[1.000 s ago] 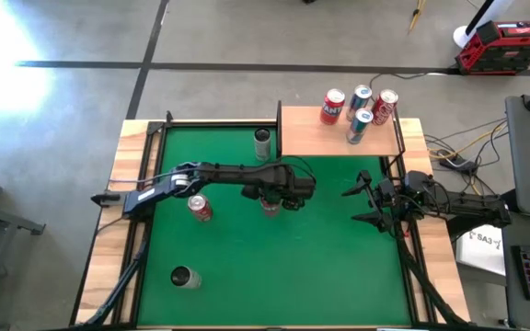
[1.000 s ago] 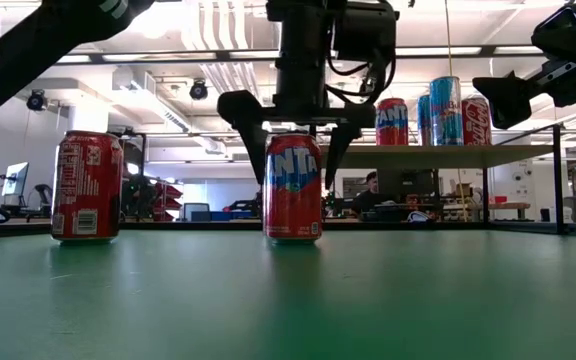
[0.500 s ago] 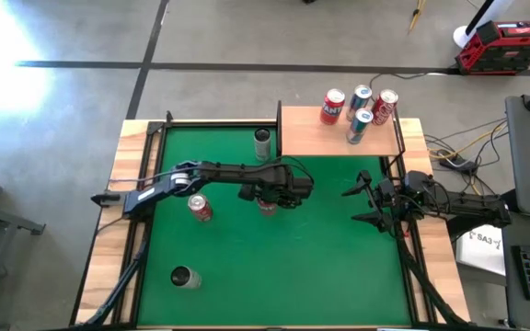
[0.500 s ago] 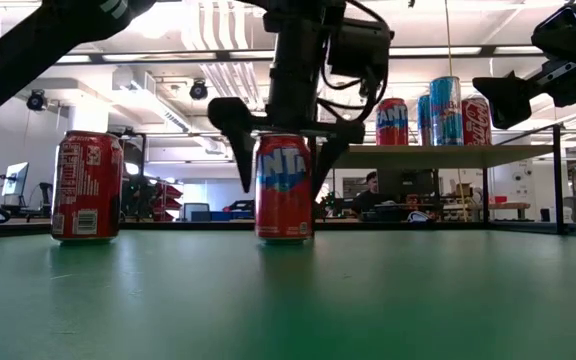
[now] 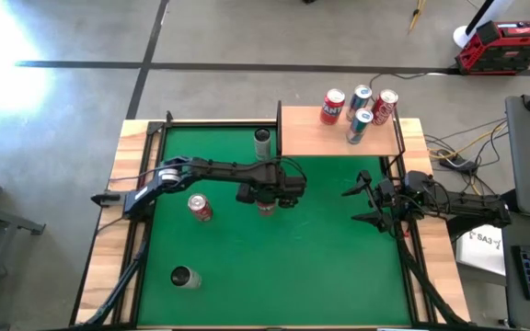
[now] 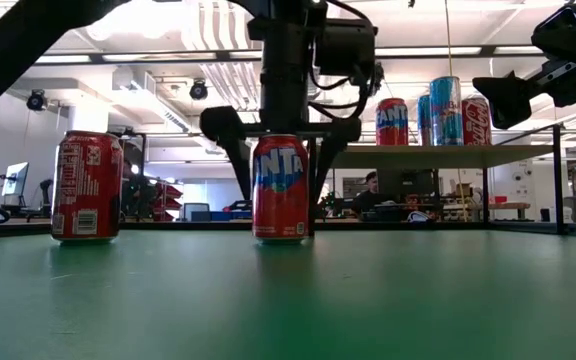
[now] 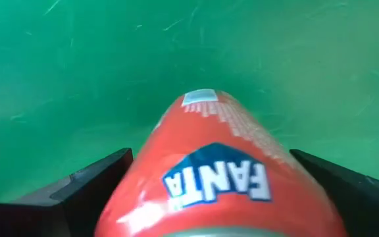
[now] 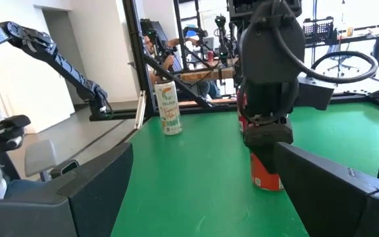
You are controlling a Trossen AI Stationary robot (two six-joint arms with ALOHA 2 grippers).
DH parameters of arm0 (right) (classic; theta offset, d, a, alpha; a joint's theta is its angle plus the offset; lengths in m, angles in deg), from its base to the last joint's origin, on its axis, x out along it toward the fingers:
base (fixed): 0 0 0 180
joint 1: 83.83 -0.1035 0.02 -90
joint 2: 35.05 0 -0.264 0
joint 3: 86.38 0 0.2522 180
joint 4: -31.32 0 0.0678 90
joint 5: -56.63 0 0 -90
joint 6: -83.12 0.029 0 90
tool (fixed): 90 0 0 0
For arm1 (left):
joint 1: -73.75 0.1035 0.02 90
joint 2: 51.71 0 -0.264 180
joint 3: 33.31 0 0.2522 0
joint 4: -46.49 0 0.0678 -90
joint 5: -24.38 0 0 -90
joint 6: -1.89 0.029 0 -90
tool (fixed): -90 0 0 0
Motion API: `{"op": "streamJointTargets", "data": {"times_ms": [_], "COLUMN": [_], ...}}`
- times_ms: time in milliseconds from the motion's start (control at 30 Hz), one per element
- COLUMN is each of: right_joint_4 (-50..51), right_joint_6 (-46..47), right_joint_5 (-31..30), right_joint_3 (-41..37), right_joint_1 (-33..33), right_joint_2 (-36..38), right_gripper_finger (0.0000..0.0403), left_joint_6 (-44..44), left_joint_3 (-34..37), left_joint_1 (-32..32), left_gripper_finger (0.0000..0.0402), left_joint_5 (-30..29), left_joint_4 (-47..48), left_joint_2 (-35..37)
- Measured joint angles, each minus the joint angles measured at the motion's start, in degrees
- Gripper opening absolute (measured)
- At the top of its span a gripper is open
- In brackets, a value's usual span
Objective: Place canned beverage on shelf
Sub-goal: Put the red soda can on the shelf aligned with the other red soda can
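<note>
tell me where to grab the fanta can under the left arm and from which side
Grip the Fanta can across its round side wall, about mid-height, coming straight down from above. It stands upright on the green mat, and the left gripper already hangs over it, fingers open either side.

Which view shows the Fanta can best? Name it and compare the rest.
The low view: the Fanta can stands upright in full, between the left pincer's open fingers. The left wrist view fills with its label, the high view hides it under the arm, and the right wrist view shows only its base.
</note>
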Motion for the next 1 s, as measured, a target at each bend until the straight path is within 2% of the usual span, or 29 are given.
{"op": "streamJointTargets", "data": {"times_ms": [333,1000], "right_joint_4": [0.0,0.0], "right_joint_6": [0.0,0.0], "right_joint_5": [0.0,0.0], "right_joint_3": [0.0,0.0], "right_joint_1": [0.0,0.0], "right_joint_2": [0.0,0.0], "right_gripper_finger": [0.0359,0.0359], "left_joint_6": [5.6,0.9], "left_joint_3": [-2.8,0.0], "left_joint_1": [-0.4,-1.8], "left_gripper_finger": [0.0386,0.0382], "left_joint_5": [-1.8,-3.7], "left_joint_4": [1.3,0.5], "left_joint_2": [0.1,0.1]}}
